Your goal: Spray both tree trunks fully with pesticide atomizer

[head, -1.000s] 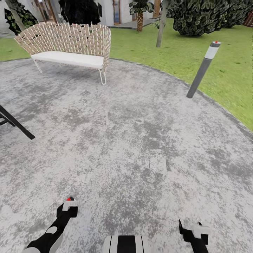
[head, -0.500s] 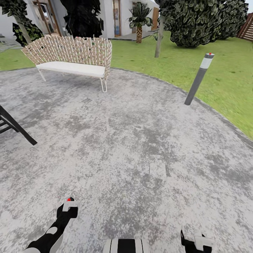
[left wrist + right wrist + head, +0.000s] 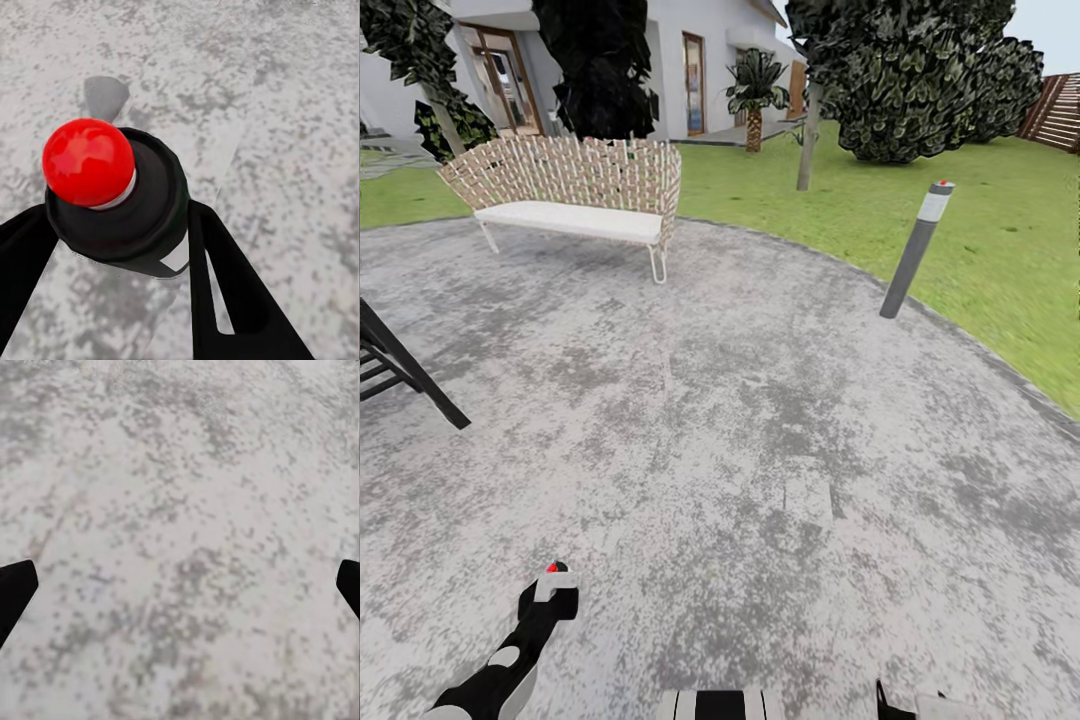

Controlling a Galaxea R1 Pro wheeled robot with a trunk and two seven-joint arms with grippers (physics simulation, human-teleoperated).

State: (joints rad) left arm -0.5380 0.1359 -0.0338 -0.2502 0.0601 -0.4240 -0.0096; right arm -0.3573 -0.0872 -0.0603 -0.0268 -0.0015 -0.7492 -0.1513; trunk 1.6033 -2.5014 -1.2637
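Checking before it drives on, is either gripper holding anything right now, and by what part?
The left gripper holds the sprayer, its two fingers clamped on either side of the dark body below the red cap. The right gripper is open over bare paving.

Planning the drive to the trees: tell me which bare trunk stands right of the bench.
The slim grey-beige trunk on the lawn beyond the bollard; the other trunk leans behind the bench.

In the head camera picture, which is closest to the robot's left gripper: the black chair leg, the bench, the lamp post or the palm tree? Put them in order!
From the left gripper, nearest first:
1. Black chair leg, at the left edge of the paving.
2. Bench, straight ahead at the paving's far edge.
3. Lamp post, ahead to the right; close to the bench's rank.
4. Palm, by the house.
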